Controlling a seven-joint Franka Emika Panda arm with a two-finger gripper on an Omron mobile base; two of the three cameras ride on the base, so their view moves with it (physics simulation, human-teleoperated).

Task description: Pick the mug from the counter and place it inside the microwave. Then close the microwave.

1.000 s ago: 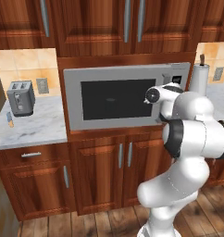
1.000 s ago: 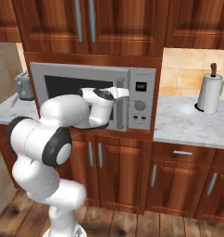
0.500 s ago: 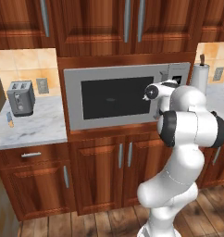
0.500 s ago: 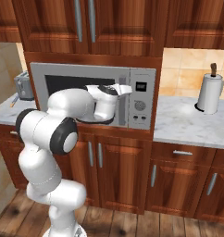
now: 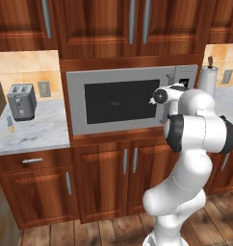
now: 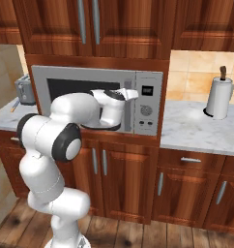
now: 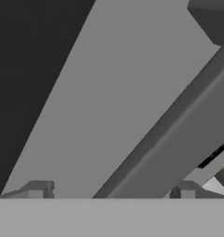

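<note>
Two spread fingertips (image 7: 37, 189) of claw (image 7: 111, 190) against microwave (image 5: 123, 98) door

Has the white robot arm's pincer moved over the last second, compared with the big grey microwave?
Yes. The pincer has crept rightward across the closed grey-silver microwave door toward its button panel, staying open and close against the front.
</note>
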